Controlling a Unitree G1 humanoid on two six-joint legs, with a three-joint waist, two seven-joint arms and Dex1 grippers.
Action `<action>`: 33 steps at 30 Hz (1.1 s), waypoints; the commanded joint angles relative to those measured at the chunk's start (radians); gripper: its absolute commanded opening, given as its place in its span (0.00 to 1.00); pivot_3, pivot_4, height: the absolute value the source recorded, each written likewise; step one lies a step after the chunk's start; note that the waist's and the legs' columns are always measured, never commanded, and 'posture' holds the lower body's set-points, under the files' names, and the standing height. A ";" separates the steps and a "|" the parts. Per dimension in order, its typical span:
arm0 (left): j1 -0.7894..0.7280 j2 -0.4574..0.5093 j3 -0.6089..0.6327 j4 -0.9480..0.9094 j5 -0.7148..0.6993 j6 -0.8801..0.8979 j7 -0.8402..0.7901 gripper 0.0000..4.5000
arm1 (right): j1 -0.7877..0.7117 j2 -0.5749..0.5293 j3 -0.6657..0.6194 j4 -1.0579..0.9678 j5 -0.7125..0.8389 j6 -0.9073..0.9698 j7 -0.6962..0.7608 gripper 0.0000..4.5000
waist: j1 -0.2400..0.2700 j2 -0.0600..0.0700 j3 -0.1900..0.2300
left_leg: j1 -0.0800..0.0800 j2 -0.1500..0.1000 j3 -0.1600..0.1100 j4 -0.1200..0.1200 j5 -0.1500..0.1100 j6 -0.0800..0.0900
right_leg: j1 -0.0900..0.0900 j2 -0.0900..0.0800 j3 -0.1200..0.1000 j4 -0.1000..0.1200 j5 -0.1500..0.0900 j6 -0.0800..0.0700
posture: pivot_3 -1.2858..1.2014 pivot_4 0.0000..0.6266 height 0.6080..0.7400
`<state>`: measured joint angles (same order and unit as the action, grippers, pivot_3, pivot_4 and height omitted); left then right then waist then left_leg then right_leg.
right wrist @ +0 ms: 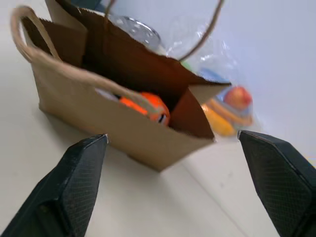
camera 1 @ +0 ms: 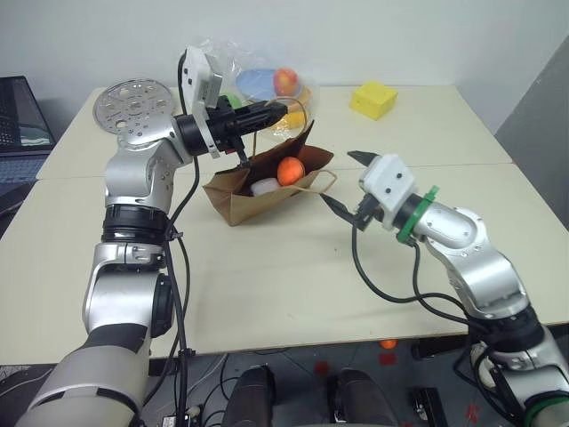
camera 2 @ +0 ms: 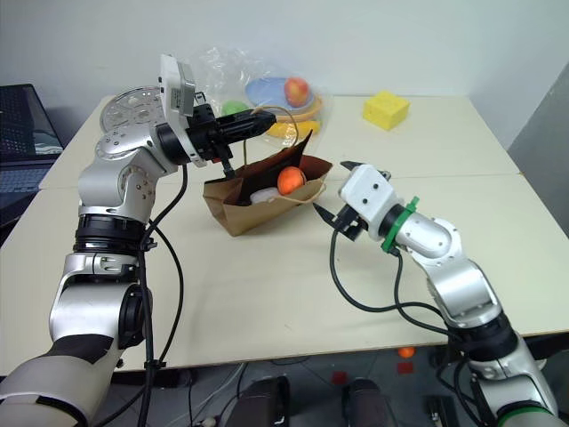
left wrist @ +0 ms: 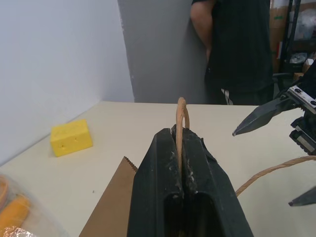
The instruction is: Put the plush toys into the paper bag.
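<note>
Left eye view. Centre of frame: the paper bag (camera 1: 258, 191) stands open on the table (camera 1: 267, 294), the orange toy (camera 1: 291, 170) and the white egg toy (camera 1: 265, 187) both inside it. Upper centre: the left gripper (camera 1: 267, 116) is clamped tight on one twisted handle (camera 1: 244, 153), holding the mouth up. Right of centre: the right gripper (camera 1: 348, 182) hangs beside the bag, fingers spread wide and empty. Behind the bag lie a clear bag of fruit (camera 1: 267, 84) and a yellow block (camera 1: 373, 100).

Left wrist view. The handle loop (left wrist: 180, 123) rises from between the pressed fingers — a thin, limp paper cord, likely to tear under a hard pull.

Right wrist view. The orange toy (right wrist: 148, 107) sits low behind the near wall (right wrist: 113, 128). Judged soft, light and squashable, the toys would take a pinch across the body; the bag is stiff but creasable — best held by its handles.
</note>
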<state>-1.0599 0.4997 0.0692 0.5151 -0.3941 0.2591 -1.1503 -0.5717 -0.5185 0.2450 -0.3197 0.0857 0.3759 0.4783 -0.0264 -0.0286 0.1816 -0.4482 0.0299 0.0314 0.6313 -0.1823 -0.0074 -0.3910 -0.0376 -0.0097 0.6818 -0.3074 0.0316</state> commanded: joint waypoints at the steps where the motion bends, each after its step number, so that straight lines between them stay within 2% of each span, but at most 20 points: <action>1: -0.007 0.003 0.009 -0.050 -0.012 0.003 -0.004 0.00 | -0.069 0.038 -0.020 0.035 -0.041 -0.110 -0.009 0.99 | 0.001 0.000 0.000 | 0.000 0.000 0.000 0.000 0.000 0.000 | 0.000 0.000 0.000 0.000 0.000 0.000 | 0.52 0.24 1.00; 3: -0.003 0.004 0.010 -0.058 -0.013 0.007 -0.003 0.00 | -0.083 0.056 -0.032 0.051 -0.042 -0.136 -0.002 0.99 | 0.002 0.000 0.000 | 0.000 0.000 0.000 0.000 0.000 0.000 | 0.000 0.000 0.000 0.000 0.000 0.000 | 0.52 0.24 1.00; 6: 0.006 0.007 0.014 -0.071 -0.014 0.013 0.004 0.00 | -0.098 0.071 -0.057 0.076 -0.034 -0.194 0.009 0.86 | 0.004 0.000 0.000 | 0.000 0.000 -0.001 0.000 0.000 0.000 | 0.001 0.000 -0.001 0.000 0.000 0.000 | 0.52 0.24 1.00; 11: 0.013 0.007 0.016 -0.089 -0.014 0.022 0.010 0.00 | -0.129 0.094 -0.096 0.110 -0.035 -0.266 0.001 0.45 | 0.003 0.000 0.000 | 0.001 0.000 -0.001 0.001 0.000 0.000 | 0.001 -0.001 0.000 0.001 0.000 0.000 | 0.52 0.24 1.00; 17: -0.004 0.005 0.019 -0.071 -0.012 0.015 0.013 0.00 | -0.228 0.095 -0.146 0.161 -0.025 -0.311 0.004 0.01 | 0.003 0.000 0.000 | 0.001 0.000 0.000 0.001 0.000 0.000 | 0.001 0.000 0.000 0.002 0.000 0.000 | 0.52 0.24 1.00; 23: -0.050 -0.006 0.047 -0.030 -0.030 0.018 0.037 0.00 | -0.324 0.111 -0.162 0.217 -0.023 -0.301 0.002 0.01 | 0.002 0.000 0.000 | 0.001 0.000 -0.001 0.002 0.000 0.000 | 0.001 0.000 -0.001 0.002 0.000 0.000 | 0.52 0.24 1.00; 33: 0.013 -0.001 0.011 -0.083 -0.021 0.047 0.008 0.00 | -0.236 0.115 -0.133 0.168 -0.030 -0.178 0.019 0.01 | 0.002 0.000 0.000 | 0.001 0.000 -0.001 0.003 0.000 0.000 | 0.001 -0.001 0.000 0.004 0.000 0.000 | 0.52 0.24 1.00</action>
<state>-1.0426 0.4877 0.0835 0.4765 -0.4118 0.3020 -1.1294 -0.8005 -0.4038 0.1118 -0.0992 0.0578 0.1733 0.4915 -0.0240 -0.0285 0.1816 -0.4475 0.0302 0.0309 0.6344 -0.1821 -0.0077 -0.3903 -0.0384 -0.0099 0.6867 -0.3069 0.0314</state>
